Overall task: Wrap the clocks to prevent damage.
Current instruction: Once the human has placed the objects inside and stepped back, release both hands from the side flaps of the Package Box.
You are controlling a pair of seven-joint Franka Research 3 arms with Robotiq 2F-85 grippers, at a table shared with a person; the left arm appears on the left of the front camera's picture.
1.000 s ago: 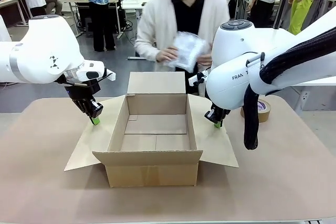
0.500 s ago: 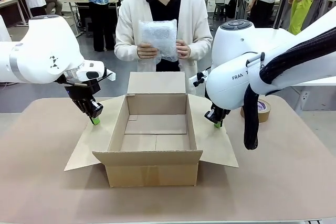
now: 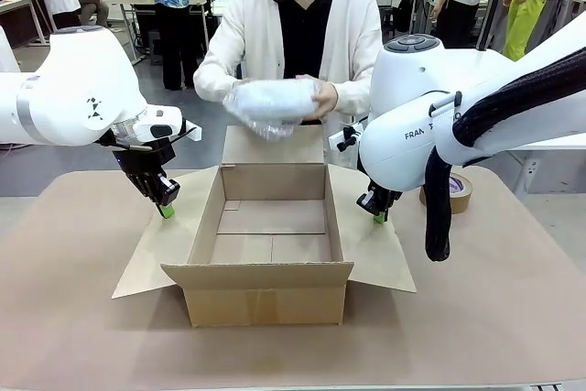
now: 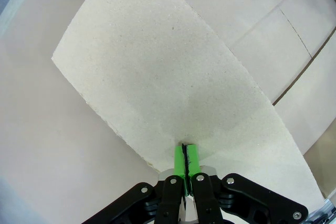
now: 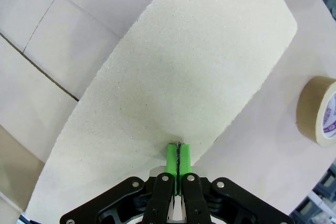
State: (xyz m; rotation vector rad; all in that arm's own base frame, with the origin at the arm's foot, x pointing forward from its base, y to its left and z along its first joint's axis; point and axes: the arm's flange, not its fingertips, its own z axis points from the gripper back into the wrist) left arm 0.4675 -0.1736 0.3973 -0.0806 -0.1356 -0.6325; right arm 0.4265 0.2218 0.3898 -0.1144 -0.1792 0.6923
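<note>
At the far side, a person's two hands hold a bundle of clear bubble wrap [image 3: 272,103] lying flat above the back flap of an open cardboard box [image 3: 265,295]. The wrap hides whatever is inside, so no clock is visible. My left gripper [image 3: 166,211] is shut, its green tips resting on the box's left flap [image 3: 169,249]. In the left wrist view the shut gripper [image 4: 185,156] touches that flap [image 4: 157,77]. My right gripper [image 3: 378,218] is shut too, pressing on the right flap [image 3: 374,249]. The right wrist view shows the shut gripper [image 5: 178,158] on the flap [image 5: 199,77].
The box's inside is bare cardboard. A roll of brown tape [image 3: 458,191] lies on the table behind my right arm and shows again as the tape roll [image 5: 320,111] beside the right flap. The tan tabletop [image 3: 476,318] stretches around the box.
The person has turned the bubble-wrap bundle from upright to flat and lowered it toward the box. Neither arm has moved.
</note>
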